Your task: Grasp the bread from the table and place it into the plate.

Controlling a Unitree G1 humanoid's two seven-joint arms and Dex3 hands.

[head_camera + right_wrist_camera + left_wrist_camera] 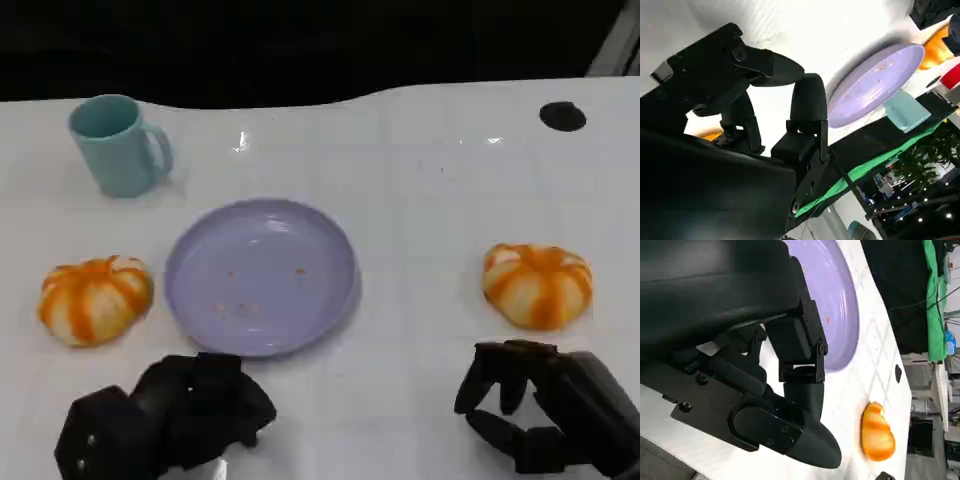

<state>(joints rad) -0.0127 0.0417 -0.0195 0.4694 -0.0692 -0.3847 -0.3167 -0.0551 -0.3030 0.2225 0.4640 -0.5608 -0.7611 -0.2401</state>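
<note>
Two round orange-and-white breads lie on the white table: one (pixel 95 298) left of the purple plate (pixel 200 300), one (pixel 537 284) to its right. The plate holds only a few crumbs. My right hand (pixel 540 412) rests just in front of the right bread, short of touching it, fingers (pixel 809 107) closed and holding nothing. My left hand (pixel 170 415) sits in front of the plate's near-left rim, fingers (pixel 800 357) loosely bent and holding nothing. The left wrist view shows the plate (pixel 842 305) and the right bread (pixel 877 432); the right wrist view shows the plate (pixel 875 82).
A teal mug (pixel 120 145) stands at the back left of the table, also seen as the mug (pixel 907 111) in the right wrist view. A black round spot (pixel 562 116) marks the far right. The table's far edge meets a dark background.
</note>
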